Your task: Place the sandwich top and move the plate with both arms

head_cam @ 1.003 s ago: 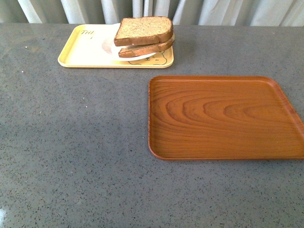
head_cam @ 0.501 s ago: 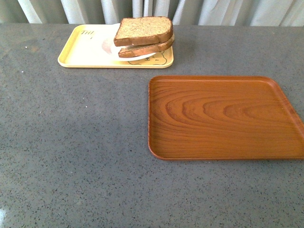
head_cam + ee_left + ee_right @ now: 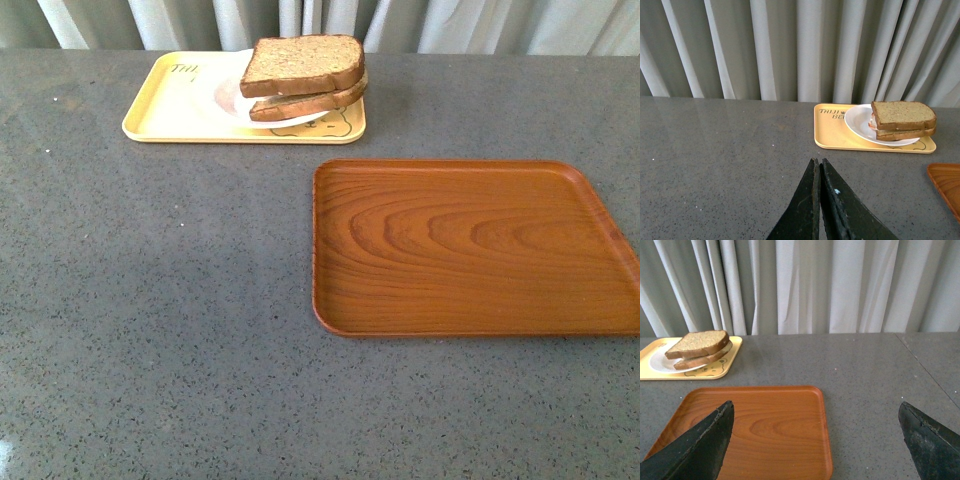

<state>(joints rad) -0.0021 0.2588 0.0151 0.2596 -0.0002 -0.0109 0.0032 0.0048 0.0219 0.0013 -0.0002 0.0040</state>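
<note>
sandwich top (image 3: 302, 61) unmoved on plate (image 3: 858, 125), scene unchanged

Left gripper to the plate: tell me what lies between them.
Only bare grey table, in the left wrist view. The left gripper is shut; the plate sits on the yellow tray.

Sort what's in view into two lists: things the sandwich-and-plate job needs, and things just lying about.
Belongs to the job:
sandwich top, already on the stack
plate, on the yellow tray
left end effector, shut, empty
right end effector, open, empty

Just lying about or unclear:
yellow tray
wooden tray, bare; may be the plate's destination, cannot tell
curtain
</note>
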